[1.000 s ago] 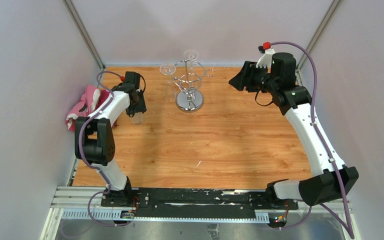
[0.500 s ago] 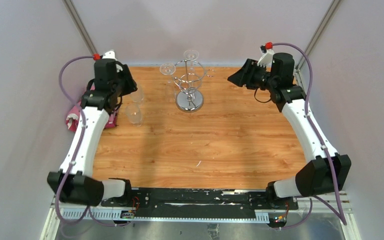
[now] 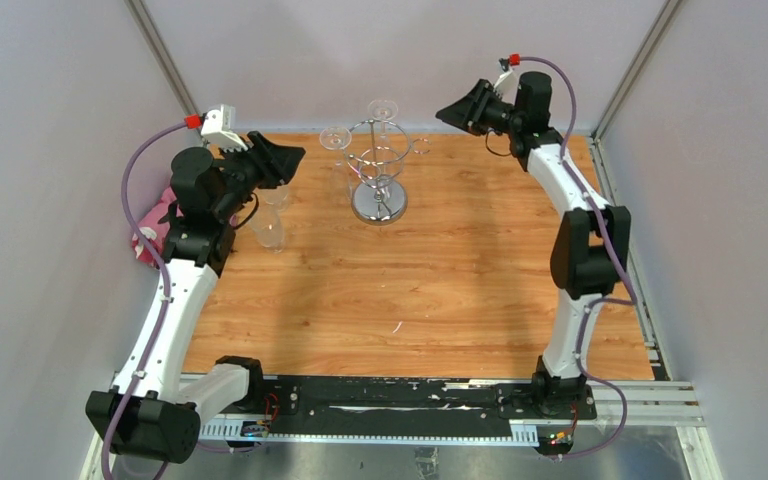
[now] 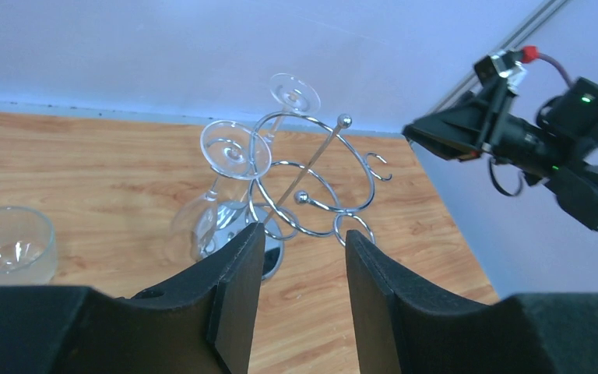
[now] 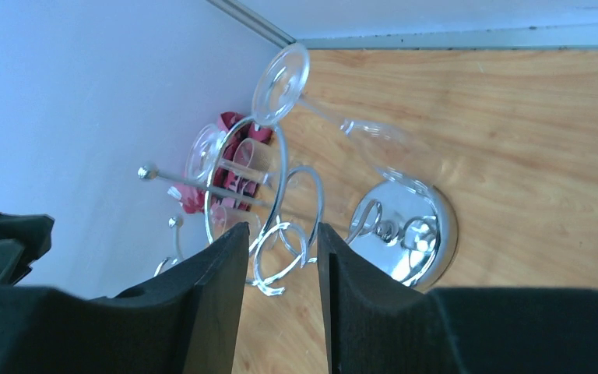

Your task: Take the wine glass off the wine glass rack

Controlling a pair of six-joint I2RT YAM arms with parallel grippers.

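Desk: light wooden desk (image 3: 440, 290), filling the centre of the top view, with pale walls on three sides.
Rack: shiny chrome wire wine glass rack (image 3: 378, 205) with a round disc base. It stands upright on the desk at upper centre of the top view, between the two grippers.
Glass 1: clear wine glass (image 3: 335, 138), hung upside down on the left side of the rack. The foot is on top and the bowl hangs beside the post.
Glass 2: second clear wine glass (image 3: 383, 108), hung upside down at the far side of the rack, its foot at the highest point.
Left gripper (image 3: 285, 160): upper left of the top view, raised above the desk. It points toward the rack and is apart from it. The jaws are moderately parted and hold nothing; the rack shows through the gap in the left wrist view.
Right gripper (image 3: 457, 110): upper right of the top view, raised and aimed at the rack without touching it. The jaws are moderately parted and hold nothing.
Loose glasses: clear glass (image 3: 268, 232) standing on the desk just below the left gripper in the top view; another clear glass (image 3: 276, 195) just behind it.
Cloth: pink cloth (image 3: 155, 228) at the left edge of the desk, partly hidden by the left arm.
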